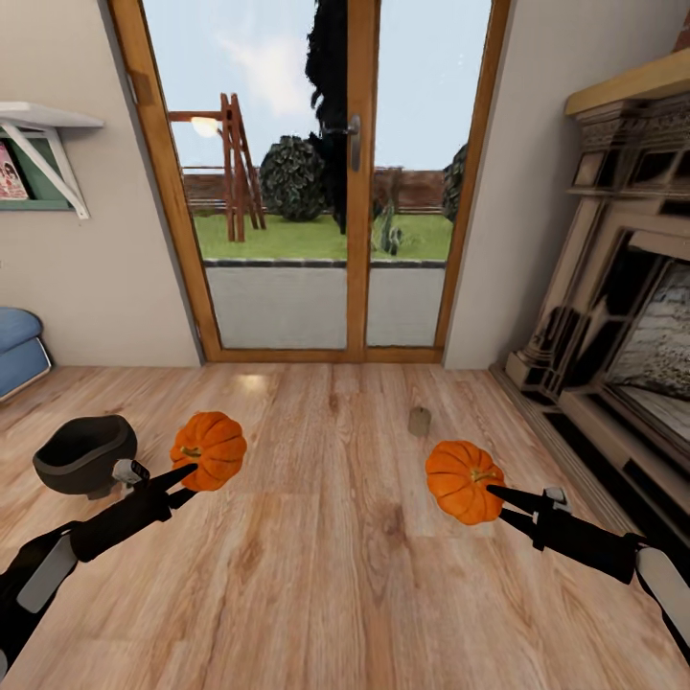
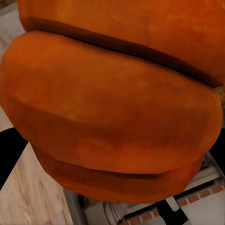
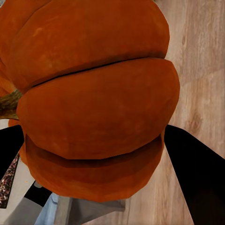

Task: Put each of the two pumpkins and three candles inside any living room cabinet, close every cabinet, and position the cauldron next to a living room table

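Observation:
I hold one pumpkin in each hand above the wooden floor. My left gripper [image 1: 189, 475] is shut on an orange ribbed pumpkin [image 1: 210, 448] with a yellowish stem; up close its ribs [image 2: 112, 108] block most of the left wrist view. My right gripper [image 1: 495, 495] is shut on the other pumpkin [image 1: 463, 479], seen close in the right wrist view [image 3: 93, 103] between two black fingers [image 3: 197, 173]. The black cauldron [image 1: 84, 454] sits on the floor just left of my left arm. One small tan candle [image 1: 419, 421] stands on the floor ahead, between the pumpkins.
Glass patio doors [image 1: 326, 182] with wooden frames face me. A stone fireplace [image 1: 623, 316] lines the right wall. A blue cushion [image 1: 19, 350] and a wall shelf [image 1: 43, 144] are at the left. Open wooden floor [image 1: 335, 575] lies ahead.

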